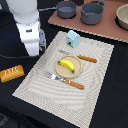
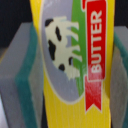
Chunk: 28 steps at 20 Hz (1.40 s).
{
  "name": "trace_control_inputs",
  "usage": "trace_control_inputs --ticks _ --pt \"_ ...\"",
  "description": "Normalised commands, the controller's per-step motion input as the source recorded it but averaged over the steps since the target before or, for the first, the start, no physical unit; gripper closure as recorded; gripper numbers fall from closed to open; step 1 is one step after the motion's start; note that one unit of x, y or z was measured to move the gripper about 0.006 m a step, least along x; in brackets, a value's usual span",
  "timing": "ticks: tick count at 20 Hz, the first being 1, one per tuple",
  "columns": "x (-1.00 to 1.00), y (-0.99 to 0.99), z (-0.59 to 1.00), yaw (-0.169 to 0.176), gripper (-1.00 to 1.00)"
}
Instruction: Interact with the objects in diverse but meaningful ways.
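Standing at about ten o'clock of the scene, the white arm (image 1: pixel 28 25) hangs over the dark table (image 1: pixel 107 100), just off the corner of the striped placemat (image 1: pixel 95 65). From the wrist view its gripper (image 2: pixel 70 75) is clamped on the yellow butter box (image 2: pixel 65 60), a flat pack printed with a spotted cow and a red banner reading BUTTER, the grey green-edged pads (image 2: pixel 25 75) pressed against both its sides; in the exterior view the box itself cannot be made out under the arm. At the mat's centre sits a tan plate (image 1: pixel 61 71) with the yellow banana (image 1: pixel 67 64) lying on it. A fork (image 1: pixel 65 81) with an orange handle lies just beside the plate at six o'clock, and a knife (image 1: pixel 82 57) at two o'clock. The pale blue carton (image 1: pixel 73 38) stands upright at twelve o'clock on the mat's edge. The bread loaf (image 1: pixel 11 73) lies on the table at nine o'clock, close beside the mat. On the brown board (image 1: pixel 105 31) beyond stand two dark pots (image 1: pixel 92 13).
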Motion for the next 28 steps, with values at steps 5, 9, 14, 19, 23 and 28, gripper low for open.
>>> trace_control_inputs --ticks 5,9,14,19,23,28 --pt "-0.15 0.06 -0.23 0.027 -1.00" --pt "-0.07 0.08 -0.15 0.024 -1.00" --pt "0.13 0.08 0.84 -0.038 -1.00" --pt "0.77 0.02 0.76 -0.060 -1.00" --pt "0.93 -0.02 0.36 -0.043 -1.00" --pt "0.91 -0.12 0.21 -0.046 -1.00"
